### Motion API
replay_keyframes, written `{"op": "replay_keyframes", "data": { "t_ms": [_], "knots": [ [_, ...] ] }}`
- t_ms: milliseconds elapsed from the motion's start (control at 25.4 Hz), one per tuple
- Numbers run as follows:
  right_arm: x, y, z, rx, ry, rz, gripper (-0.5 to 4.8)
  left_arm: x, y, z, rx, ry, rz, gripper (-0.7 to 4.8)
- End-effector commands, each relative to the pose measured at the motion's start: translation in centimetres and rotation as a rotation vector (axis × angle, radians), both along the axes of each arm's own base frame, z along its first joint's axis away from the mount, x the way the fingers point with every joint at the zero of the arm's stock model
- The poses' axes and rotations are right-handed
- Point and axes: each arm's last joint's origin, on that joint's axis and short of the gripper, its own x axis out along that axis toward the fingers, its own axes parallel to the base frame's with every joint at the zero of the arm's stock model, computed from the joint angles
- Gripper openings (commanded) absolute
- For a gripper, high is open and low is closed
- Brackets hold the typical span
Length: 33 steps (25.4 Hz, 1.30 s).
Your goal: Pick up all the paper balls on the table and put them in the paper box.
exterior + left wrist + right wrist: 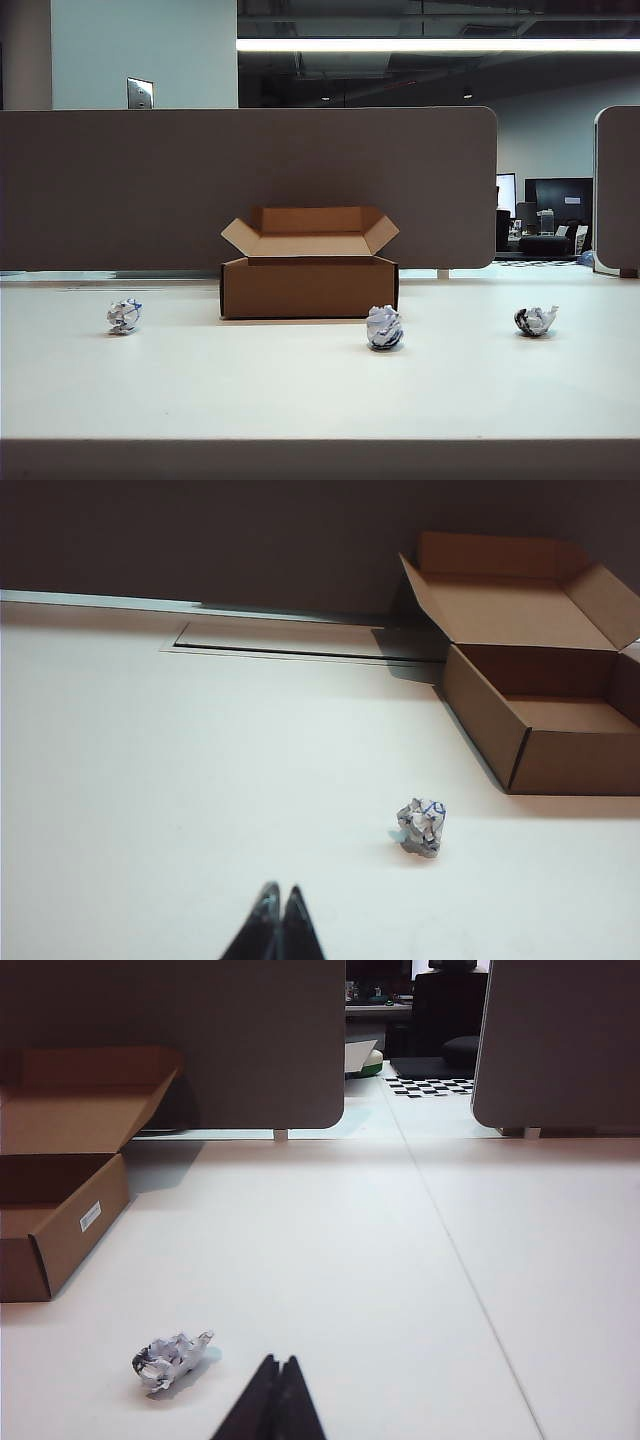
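Nothing started yet, all three balls out on the worktop [300, 400], box empty as far as the wrist views show. Worktop is wide, off-white, with the grey-brown partition panel [250, 180] standing right behind the paper box [308, 287]. Using the box as landmark: it sits mid-worktop against the panel, flaps up and open, front wall facing the exterior camera. Left paper ball [124, 316] lies well off the box's left side, on bare worktop; same wad in the left wrist view [421, 826], short of the box's near corner. Middle paper ball [384, 327] is just in front of the box's right front corner, near but apart, closest of the three. Right paper ball [535, 320] lies well off the box's right side; right wrist view has it [168, 1358] out from the box's side wall. Left pincer [277, 925] hangs back from the box and its ball, tips pressed together, nothing in them. Right pincer [277, 1398] likewise back from the box, tips together, empty. Neither arm shows in the exterior view. Step in hand, my read: the first pick, not yet begun. Next move needs a pincer to spread its tips, reach out and down over the nearest wad, close gently since crumpled paper is light and will skid, then lift clear of the box wall and flaps before dropping in.
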Motion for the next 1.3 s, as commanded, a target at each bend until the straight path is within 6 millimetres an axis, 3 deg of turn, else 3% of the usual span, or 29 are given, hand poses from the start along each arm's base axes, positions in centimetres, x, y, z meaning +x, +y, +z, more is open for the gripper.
{"op": "replay_keyframes", "data": {
  "t_ms": [39, 236, 315, 433, 472, 551, 591, 709, 827, 1024, 1181, 1299],
  "knots": [
    [0.0, 0.0, 0.0, -0.004, -0.014, 0.002, 0.09, 0.0, 0.0, 0.3, -0.001, -0.019, -0.001, -0.02],
    [0.0, 0.0, 0.0, 0.001, -0.015, 0.003, 0.09, 0.0, 0.0, 0.3, -0.003, -0.02, 0.002, -0.02],
    [-0.1, 0.0, 0.6, 0.104, -0.072, 0.011, 0.08, -0.1, 0.0, 1.0, -0.072, -0.044, -0.002, -0.02],
    [-1.1, 0.0, 4.6, 0.186, -0.253, 0.033, -0.06, -1.4, 0.0, 5.4, -0.166, -0.143, -0.029, -0.05],
    [-1.9, 0.1, 7.0, 0.182, -0.293, 0.037, -0.06, -2.1, 0.0, 7.4, -0.163, -0.164, -0.03, -0.04],
    [-3.0, 0.1, 10.2, 0.146, -0.301, 0.029, -0.06, -2.8, 0.1, 10.2, -0.138, -0.148, -0.027, -0.04],
    [-3.5, 0.1, 12.5, 0.101, -0.279, 0.02, -0.06, -2.7, 0.1, 12.6, -0.081, -0.112, -0.023, -0.04],
    [-2.9, 0.1, 15.7, 0.082, -0.238, 0.015, -0.06, -1.6, 0.0, 15.6, -0.043, -0.085, -0.027, -0.05],
    [-1.0, 0.0, 17.6, 0.083, -0.183, 0.014, -0.06, 0.0, -0.2, 17.9, 0.016, -0.073, -0.08, -0.05],
    [3.3, 0.2, 18.3, 0.071, -0.027, 0.077, -0.06, 3.9, -0.6, 19.8, 0.087, 0.012, -0.127, -0.05],
    [8.2, 1.2, 17.2, 0.024, 0.159, 0.137, -0.06, 8.3, -1.2, 19.4, 0.137, 0.126, -0.155, -0.04],
    [11.8, 2.2, 15.5, -0.001, 0.3, 0.179, -0.06, 11.5, -1.9, 17.4, 0.181, 0.247, -0.19, 0.08]
  ]
}}
